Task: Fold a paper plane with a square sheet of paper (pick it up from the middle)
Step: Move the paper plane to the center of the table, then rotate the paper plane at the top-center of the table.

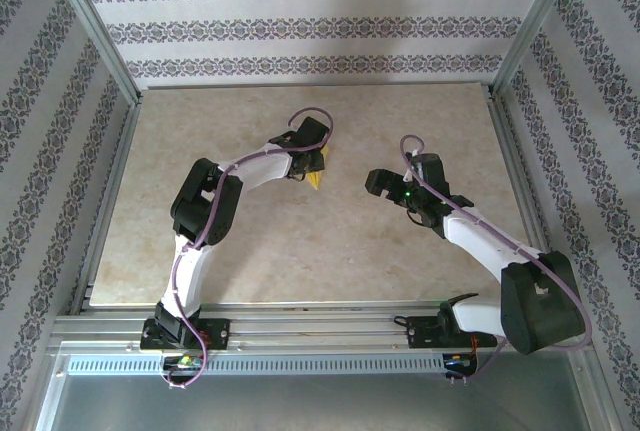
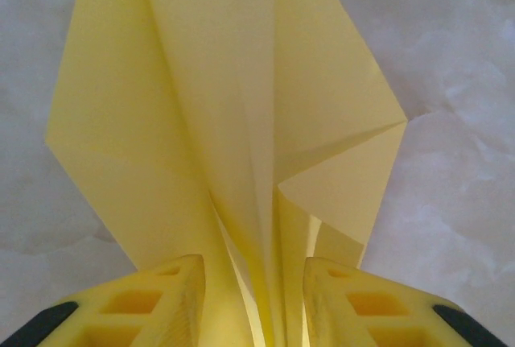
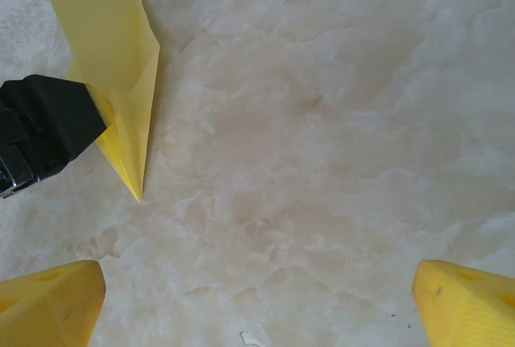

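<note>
The yellow paper plane lies on the marble table, its sharp point toward the near edge. In the left wrist view the paper plane has a centre crease and layered wings that spread apart. My left gripper straddles its folded keel. The jaws stand apart with slack on both sides, so the paper is not pinched. From above, the left gripper sits over the plane's back end. My right gripper hangs open over bare table, to the right of the plane. Nothing is between its fingers.
The left gripper's black body overlaps the plane in the right wrist view. Aluminium frame posts and patterned walls enclose the table. A small white fleck lies on the table near the right gripper.
</note>
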Controlling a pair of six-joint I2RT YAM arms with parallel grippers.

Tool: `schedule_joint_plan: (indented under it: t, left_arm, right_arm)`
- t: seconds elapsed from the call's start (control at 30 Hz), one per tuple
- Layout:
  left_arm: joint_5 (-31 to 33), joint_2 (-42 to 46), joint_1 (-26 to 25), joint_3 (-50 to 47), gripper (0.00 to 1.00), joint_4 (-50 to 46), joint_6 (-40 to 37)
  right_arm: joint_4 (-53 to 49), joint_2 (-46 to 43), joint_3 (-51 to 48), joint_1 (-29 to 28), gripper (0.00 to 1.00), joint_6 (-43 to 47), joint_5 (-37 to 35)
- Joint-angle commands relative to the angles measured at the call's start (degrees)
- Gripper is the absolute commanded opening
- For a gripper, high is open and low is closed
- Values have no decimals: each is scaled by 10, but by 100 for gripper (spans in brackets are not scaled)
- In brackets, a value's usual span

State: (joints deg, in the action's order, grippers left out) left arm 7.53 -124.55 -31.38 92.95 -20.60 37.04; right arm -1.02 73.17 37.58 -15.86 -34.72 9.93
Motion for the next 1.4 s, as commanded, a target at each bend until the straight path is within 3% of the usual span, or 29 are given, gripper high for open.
schedule_joint_plan:
  t: [0.0, 0.27, 0.5, 0.7, 0.83, 0.97, 1.37]
  left_arm:
    - [4, 38, 3, 17, 41, -37, -33]
    - [61, 183, 17, -44, 55, -82, -70]
    - [77, 343, 87, -204, 77, -36, -59]
    - [91, 466, 165, -371, 97, 41, -53]
    - [64, 519, 212, -444, 99, 72, -47]
    - [17, 536, 236, -470, 99, 72, -28]
    - [-50, 530, 256, -487, 100, 88, -17]
  right_arm:
    - [9, 3, -4, 4, 98, -6, 3]
    - [-26, -32, 32, 9, 98, 48, -58]
    - [-17, -80, 40, 22, 98, 114, -195]
    - [37, -99, 5, 61, 98, 142, -233]
    - [-1, -70, 34, 90, 98, 115, -153]
    - [-53, 34, 120, 81, 95, 92, -42]
    - [-49, 337, 365, -79, 86, 16, 132]
